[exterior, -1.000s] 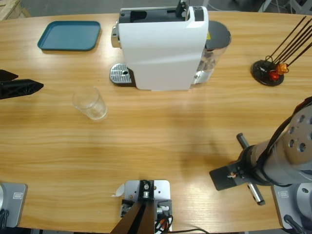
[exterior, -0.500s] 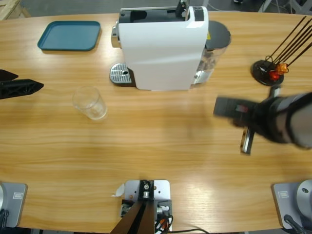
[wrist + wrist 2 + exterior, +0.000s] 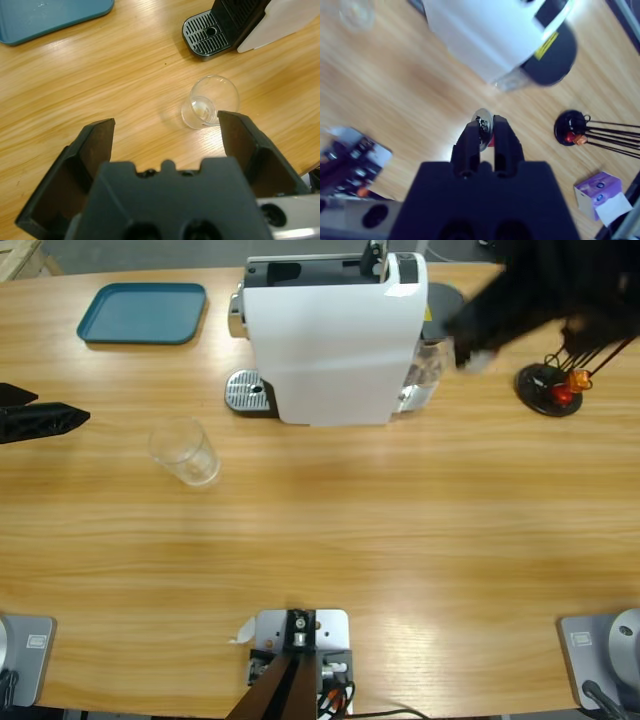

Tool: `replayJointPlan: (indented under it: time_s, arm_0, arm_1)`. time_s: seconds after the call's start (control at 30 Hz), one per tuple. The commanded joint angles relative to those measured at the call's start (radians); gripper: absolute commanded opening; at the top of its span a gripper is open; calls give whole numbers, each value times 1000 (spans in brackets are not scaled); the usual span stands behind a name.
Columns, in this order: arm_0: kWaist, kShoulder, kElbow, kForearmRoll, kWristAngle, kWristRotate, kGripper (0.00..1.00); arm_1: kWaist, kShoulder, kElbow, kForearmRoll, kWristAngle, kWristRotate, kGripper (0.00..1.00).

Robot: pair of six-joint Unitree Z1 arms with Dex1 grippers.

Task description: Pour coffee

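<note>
The left end effector [image 3: 165,132] hovers released before the empty glass [image 3: 209,101], near the coffee machine [image 3: 335,335] drip grate [image 3: 207,36]. The right end effector [image 3: 486,136], raised above the desk [image 3: 330,530] beside the machine, grasps a small silvery capsule [image 3: 482,132]. No coffee shows.

Wooden table [image 3: 330,540] carries teal tray [image 3: 142,313], coffee machine [image 3: 330,340], empty-looking glass [image 3: 185,452], stick holder [image 3: 548,388].
</note>
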Motion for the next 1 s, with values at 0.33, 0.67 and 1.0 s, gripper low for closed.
replayJointPlan:
  time_s: [0.33, 0.67, 1.0]
  arm_0:
    - [-7, 20, 33, -12, 5, -1, 890]
    - [-7, 23, 34, -19, 2, 1, 890]
    - [-7, 22, 37, -21, 2, 2, 890]
  arm_1:
    - [4, 374, -556, 144, -19, 2, 34]
    - [4, 452, -644, 150, -80, -6, 34]
    - [4, 534, -834, 149, -212, 22, 36]
